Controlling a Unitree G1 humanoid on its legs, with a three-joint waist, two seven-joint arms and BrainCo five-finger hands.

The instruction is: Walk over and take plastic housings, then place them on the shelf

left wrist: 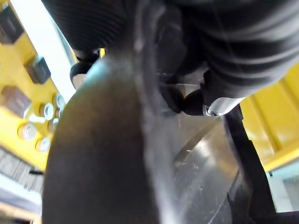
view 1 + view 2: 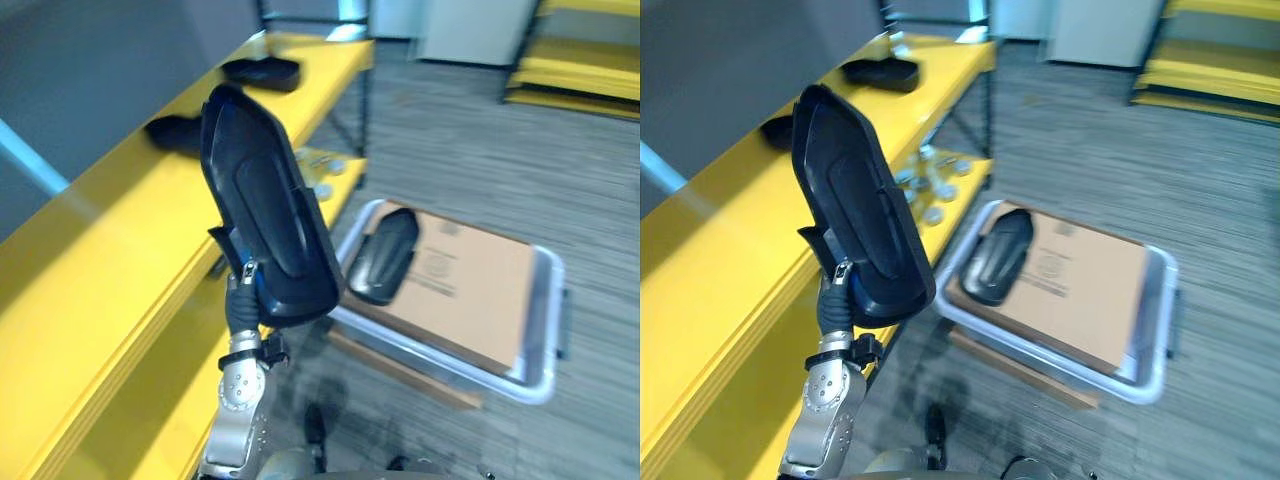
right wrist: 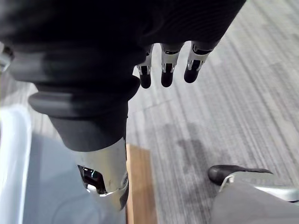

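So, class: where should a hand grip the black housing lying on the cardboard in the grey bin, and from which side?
Probably across its narrow middle, coming from above: the housing lies flat and elongated on the cardboard, and nothing above it blocks the approach.

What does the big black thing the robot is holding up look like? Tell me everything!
It is a black plastic housing, a long, glossy shell with rounded ends. A raised oval bulge runs down its middle and a thin rim goes around its edge. It stands nearly upright, tilted a little, in the air beside the yellow shelf. The left robot hand grips its lower left edge. Nothing else seems to touch it.
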